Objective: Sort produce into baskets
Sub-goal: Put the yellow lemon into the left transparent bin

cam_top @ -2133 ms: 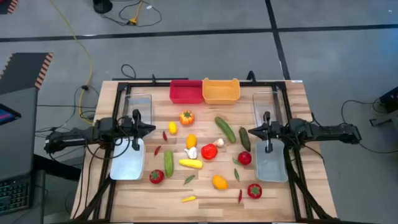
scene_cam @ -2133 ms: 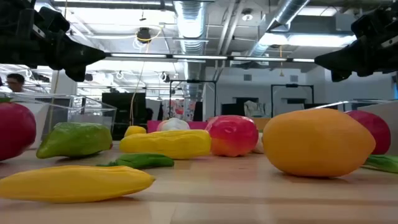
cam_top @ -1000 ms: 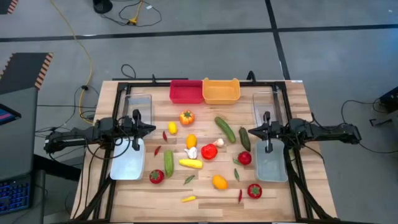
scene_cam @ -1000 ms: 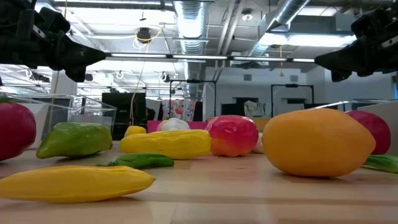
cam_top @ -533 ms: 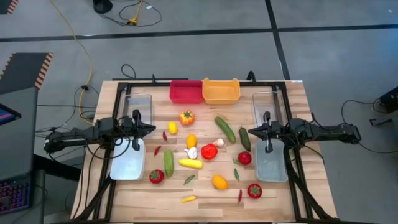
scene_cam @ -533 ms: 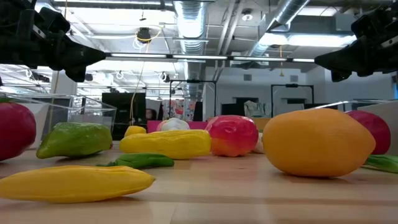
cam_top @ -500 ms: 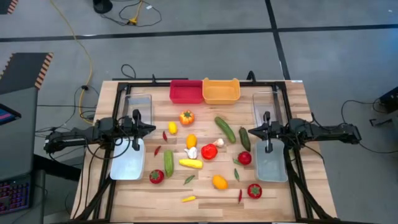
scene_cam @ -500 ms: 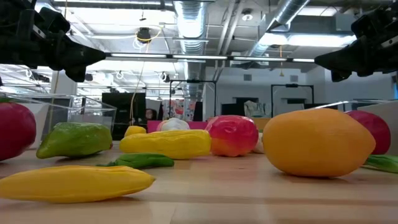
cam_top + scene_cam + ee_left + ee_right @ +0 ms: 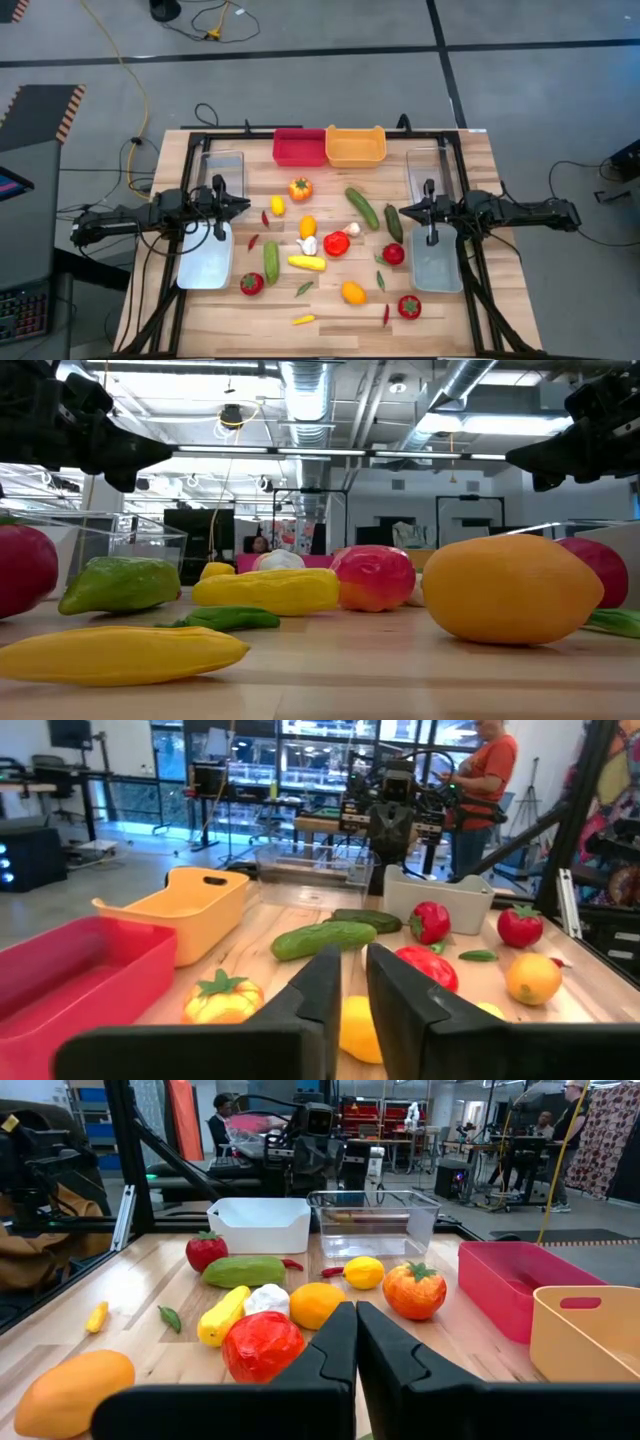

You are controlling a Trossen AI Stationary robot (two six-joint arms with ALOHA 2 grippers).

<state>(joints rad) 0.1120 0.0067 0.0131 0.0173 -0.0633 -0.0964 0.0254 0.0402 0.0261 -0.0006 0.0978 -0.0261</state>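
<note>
The wooden table (image 9: 200, 320) carries everything, with produce scattered loose over its middle. The left arm (image 9: 120, 220) and right arm (image 9: 520, 213) reach in from opposite sides and hang above the board, facing each other. At the far edge a red bin (image 9: 299, 147) and an orange bin (image 9: 355, 146) sit touching. A clear tub (image 9: 224, 166) and a pale tray (image 9: 205, 256) lie on the left side, another clear tub (image 9: 424, 166) and pale tray (image 9: 437, 262) on the right. None of the produce is in a bin that I can see. The left gripper (image 9: 240, 207) hovers beside its tray with a narrow slit between its fingers (image 9: 318, 982), holding nothing. The right gripper (image 9: 399, 213) has its fingers (image 9: 335, 1342) pressed together, empty too. Between them lie a long cucumber (image 9: 362, 207), a second cucumber (image 9: 271, 261), a yellow squash (image 9: 307, 263), an orange pepper (image 9: 300, 188), a red tomato (image 9: 336, 243), white garlic (image 9: 309, 245) just beside it, and a small red chili (image 9: 265, 217)
</note>
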